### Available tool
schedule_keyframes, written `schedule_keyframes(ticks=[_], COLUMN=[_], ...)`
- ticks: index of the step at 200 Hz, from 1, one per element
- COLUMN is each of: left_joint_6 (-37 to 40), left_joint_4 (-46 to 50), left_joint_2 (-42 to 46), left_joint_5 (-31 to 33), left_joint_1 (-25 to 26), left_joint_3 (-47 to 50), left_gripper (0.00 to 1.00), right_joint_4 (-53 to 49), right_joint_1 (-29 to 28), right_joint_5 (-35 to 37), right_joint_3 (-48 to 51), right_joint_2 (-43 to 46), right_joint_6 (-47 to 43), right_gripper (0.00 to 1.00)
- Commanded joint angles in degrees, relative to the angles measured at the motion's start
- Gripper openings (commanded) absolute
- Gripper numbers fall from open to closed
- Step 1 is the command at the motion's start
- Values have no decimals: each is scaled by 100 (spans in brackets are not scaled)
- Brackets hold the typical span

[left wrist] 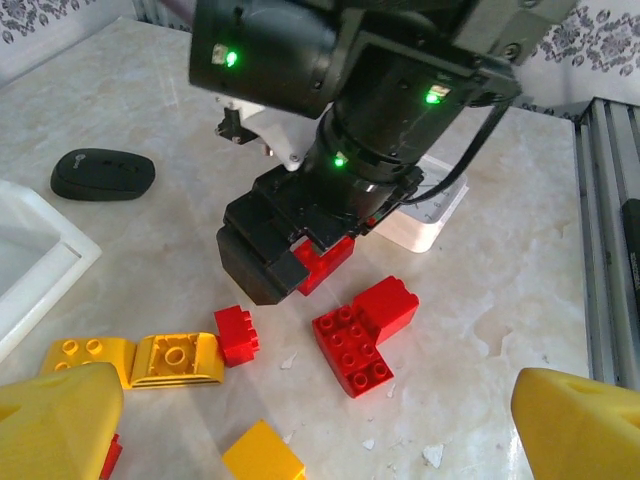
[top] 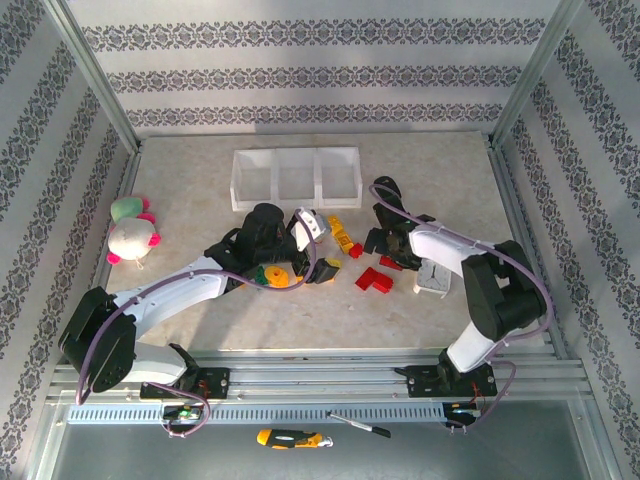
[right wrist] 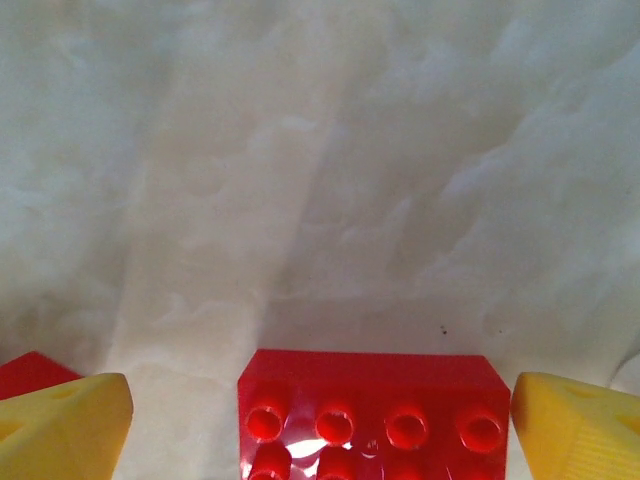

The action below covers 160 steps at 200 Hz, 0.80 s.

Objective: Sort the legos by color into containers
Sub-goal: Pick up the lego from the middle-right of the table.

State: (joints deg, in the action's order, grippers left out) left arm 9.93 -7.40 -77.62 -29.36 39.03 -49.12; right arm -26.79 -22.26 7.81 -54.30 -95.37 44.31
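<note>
Some red legos (left wrist: 352, 345) are glossy, and the yellow-orange legos (left wrist: 180, 358) are warm-toned. The tray (top: 296, 152) is translucent white. The tabletop (top: 440, 180) is pale beige with faint marble veining. The walls (top: 310, 75) are white with grey floral bands. The mouse (left wrist: 103, 174) is matte black. The plush toy (top: 132, 232) is white, pink and green.

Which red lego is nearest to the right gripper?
The red brick inside the open right gripper, studs toward its camera; the other red bricks lie outside it.

My yellow fingers (right wrist: 65, 425) look like matt plastic; the red lego (right wrist: 370, 395) is glossy, smooth plastic. The worktop (right wrist: 300, 150) is smooth, marbled, faintly shiny; the tray (top: 250, 195) is translucent plastic.
</note>
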Motion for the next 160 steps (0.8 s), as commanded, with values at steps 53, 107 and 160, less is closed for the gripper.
schedule_keyframes(ticks=[53,107,160], left_joint_6=[195,23,-627], left_joint_4=[-306,-359,-95], left_joint_2=[175,491,1075], left_joint_5=[-115,265,1052], left_joint_1=[88,88,36], left_joint_3=[217,517,1116], left_gripper=[99,99,99], right_joint_4=[-421,-634,-304], right_joint_1=[-85,-262,-625], right_joint_5=[129,343,451], right_joint_3=[-269,-544,-1786], right_joint_2=[-318,174,-18], right_joint_6=[147,37,-640], right_gripper=[65,60,56])
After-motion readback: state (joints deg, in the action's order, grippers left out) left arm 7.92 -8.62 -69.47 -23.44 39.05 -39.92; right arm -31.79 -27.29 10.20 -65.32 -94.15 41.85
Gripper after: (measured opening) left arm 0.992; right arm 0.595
